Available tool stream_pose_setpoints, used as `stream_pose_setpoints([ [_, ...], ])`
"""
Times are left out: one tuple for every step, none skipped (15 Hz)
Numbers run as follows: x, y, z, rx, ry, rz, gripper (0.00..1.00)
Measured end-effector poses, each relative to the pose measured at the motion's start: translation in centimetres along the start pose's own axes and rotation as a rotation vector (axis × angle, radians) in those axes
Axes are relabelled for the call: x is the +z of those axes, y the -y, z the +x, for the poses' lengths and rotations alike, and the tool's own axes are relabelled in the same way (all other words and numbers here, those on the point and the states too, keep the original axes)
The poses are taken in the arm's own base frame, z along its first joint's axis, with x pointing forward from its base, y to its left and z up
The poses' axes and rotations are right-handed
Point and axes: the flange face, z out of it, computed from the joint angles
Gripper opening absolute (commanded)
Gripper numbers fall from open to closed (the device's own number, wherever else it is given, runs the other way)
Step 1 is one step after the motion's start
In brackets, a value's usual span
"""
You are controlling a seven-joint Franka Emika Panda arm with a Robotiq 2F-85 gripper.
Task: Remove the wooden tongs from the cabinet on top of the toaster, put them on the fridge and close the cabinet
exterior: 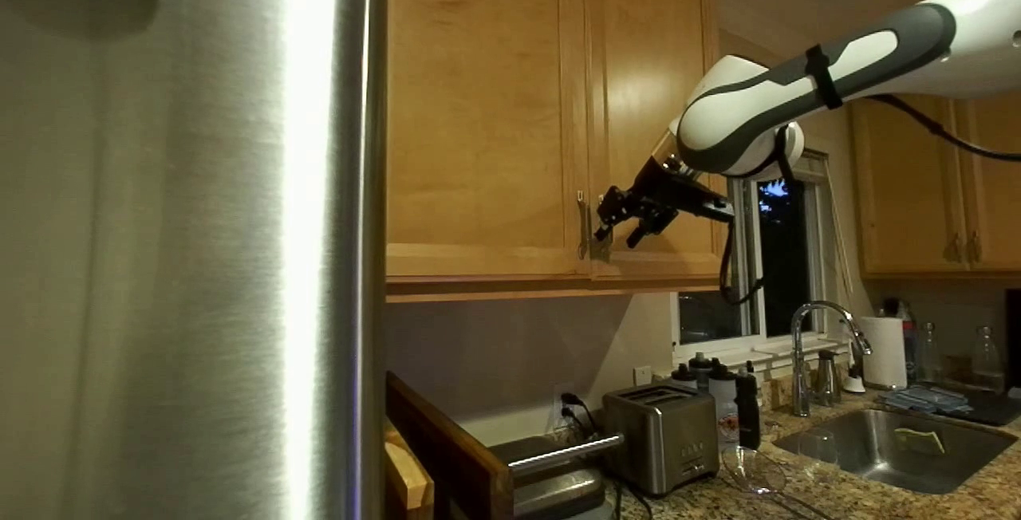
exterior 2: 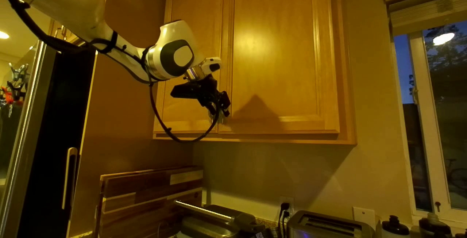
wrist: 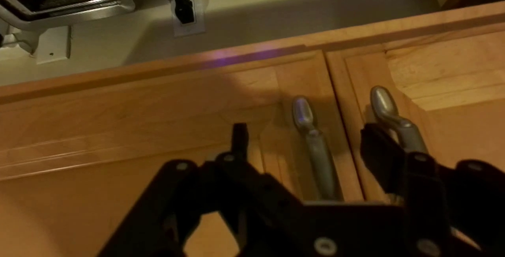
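Both doors of the honey-coloured cabinet (exterior: 478, 121) (exterior 2: 277, 48) stand closed, a slim metal handle on each. In the wrist view one door handle (wrist: 322, 162) lies between the fingers of my open gripper (wrist: 304, 135), with space on either side of it. The right-hand finger (wrist: 380, 158) overlaps the neighbouring door's handle (wrist: 412, 136); whether they touch I cannot tell. In an exterior view the gripper (exterior: 616, 238) is at the lower door edges. The steel toaster (exterior: 662, 436) sits on the counter below. The fridge (exterior: 191, 265) fills one side. The wooden tongs are out of view.
Under the cabinet are a countertop grill (exterior 2: 215, 223) with a bar handle and upright wooden boards (exterior 2: 149, 201). Several bottles (exterior: 722, 400), a faucet (exterior: 800, 360) and a sink (exterior: 885, 456) lie beyond the toaster. A black cable (exterior 2: 157, 115) loops from the arm near the doors.
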Motion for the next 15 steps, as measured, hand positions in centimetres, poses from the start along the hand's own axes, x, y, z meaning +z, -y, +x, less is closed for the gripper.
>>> stream_pose_setpoints([
  [0.2,0.1,0.3,0.001,-0.002,0.003,0.38],
  [0.1,0.2,0.6,-0.001,-0.005,0.006,0.31],
  [-0.1,0.4,0.7,-0.003,-0.01,0.009,0.24],
  [-0.4,0.6,0.8,-0.005,-0.016,0.012,0.17],
  [-0.7,0.8,0.9,-0.007,-0.022,0.016,0.11],
  [-1.1,1.0,1.0,-0.009,-0.027,0.019,0.04],
  [-1.2,1.0,1.1,-0.009,-0.03,0.02,0.02],
  [-1.2,0.8,1.2,-0.011,-0.03,0.018,0.02],
  [-1.1,0.7,1.2,-0.023,-0.028,0.018,0.05],
  [-1.1,0.7,1.2,-0.038,-0.028,0.017,0.04],
  [-1.1,0.7,1.2,-0.049,-0.028,0.017,0.05],
  [-1.1,0.7,1.2,-0.058,-0.028,0.017,0.05],
  [-1.1,0.7,1.2,-0.067,-0.028,0.017,0.04],
  [-1.1,0.6,1.2,-0.075,-0.027,0.017,0.05],
  [-1.2,0.6,1.2,-0.08,-0.024,0.019,0.05],
])
